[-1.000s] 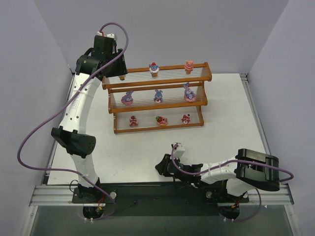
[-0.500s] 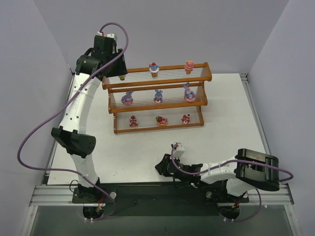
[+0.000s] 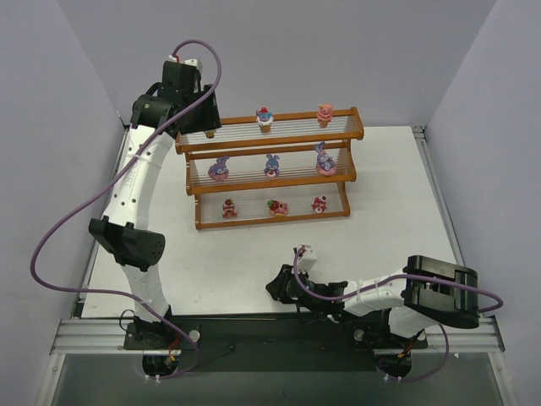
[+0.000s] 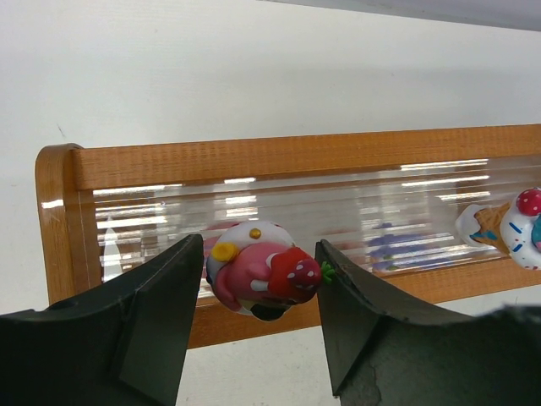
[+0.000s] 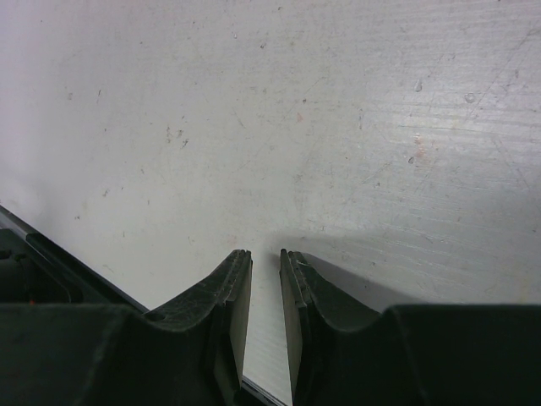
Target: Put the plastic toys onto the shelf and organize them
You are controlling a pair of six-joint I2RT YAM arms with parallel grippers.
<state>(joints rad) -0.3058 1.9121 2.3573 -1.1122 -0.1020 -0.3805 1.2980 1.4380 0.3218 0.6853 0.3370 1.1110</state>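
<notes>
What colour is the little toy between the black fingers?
The figurine is pink and white with a red strawberry, clearest in the left wrist view.

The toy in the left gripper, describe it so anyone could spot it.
Find the orange-brown wooden stepped shelf and its top tier's left end. There the left gripper is letting go of a round pink figurine hugging a red strawberry. All the others stand free on the tiers.

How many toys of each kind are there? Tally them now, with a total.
Purple bunnies: 3
Red-pink cakes: 3
Cupcakes: 2
Pink strawberry toy in the left pincer: 1
Total: 9
</notes>
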